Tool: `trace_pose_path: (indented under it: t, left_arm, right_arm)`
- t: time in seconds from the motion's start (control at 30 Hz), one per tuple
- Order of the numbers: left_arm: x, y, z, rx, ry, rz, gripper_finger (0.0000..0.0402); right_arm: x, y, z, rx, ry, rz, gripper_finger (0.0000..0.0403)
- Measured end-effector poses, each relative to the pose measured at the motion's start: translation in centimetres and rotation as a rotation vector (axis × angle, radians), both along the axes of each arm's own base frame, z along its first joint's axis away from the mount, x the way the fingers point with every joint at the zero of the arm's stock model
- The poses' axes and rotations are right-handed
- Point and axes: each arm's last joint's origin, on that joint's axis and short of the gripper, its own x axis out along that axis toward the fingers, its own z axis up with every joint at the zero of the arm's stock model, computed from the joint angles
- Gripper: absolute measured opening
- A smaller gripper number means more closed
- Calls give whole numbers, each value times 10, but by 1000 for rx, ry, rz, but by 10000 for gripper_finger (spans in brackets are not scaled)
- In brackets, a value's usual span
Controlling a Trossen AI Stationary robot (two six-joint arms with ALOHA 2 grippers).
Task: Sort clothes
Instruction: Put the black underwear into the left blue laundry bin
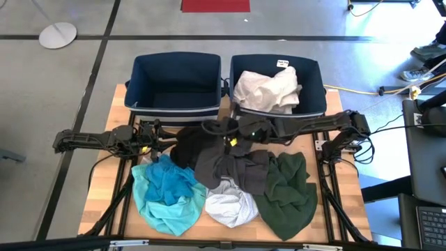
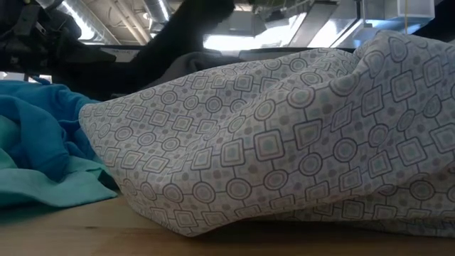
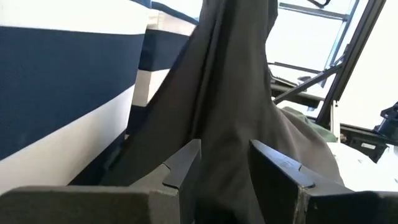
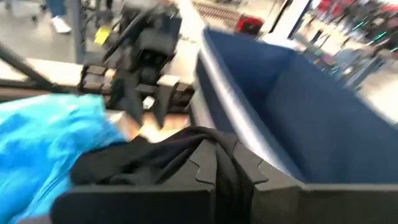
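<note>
The right hand (image 1: 209, 127), at frame centre, is pinching shut on the black garment (image 1: 185, 145) to lift it from the desk pile toward the right bin.

surface: wooden table (image 1: 97, 202) | on it: clothes pile (image 1: 230, 178), two navy bins (image 1: 174, 84)
</note>
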Motion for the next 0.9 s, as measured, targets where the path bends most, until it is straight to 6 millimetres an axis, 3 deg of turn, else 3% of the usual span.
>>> trace_pose_path:
  t: [0.23,0.4,0.57,0.73,0.9]
  left_arm:
    - [0,0,0,-4,0,0,125]
    - [0,0,0,-6,-2,0,125]
    - [0,0,0,4,-1,0,125]
    - [0,0,0,10,-4,8,125]
    - [0,1,2,9,-20,18,125]
  right_arm:
    - [-3,-25,57,-127,-130,-49,12]
    - [-11,-57,100,-178,-313,-119,12]
    - [-26,-98,138,-277,-601,-112,19]
    - [-37,-139,147,-306,-763,-140,14]
    - [-29,-172,136,-239,-934,-57,15]
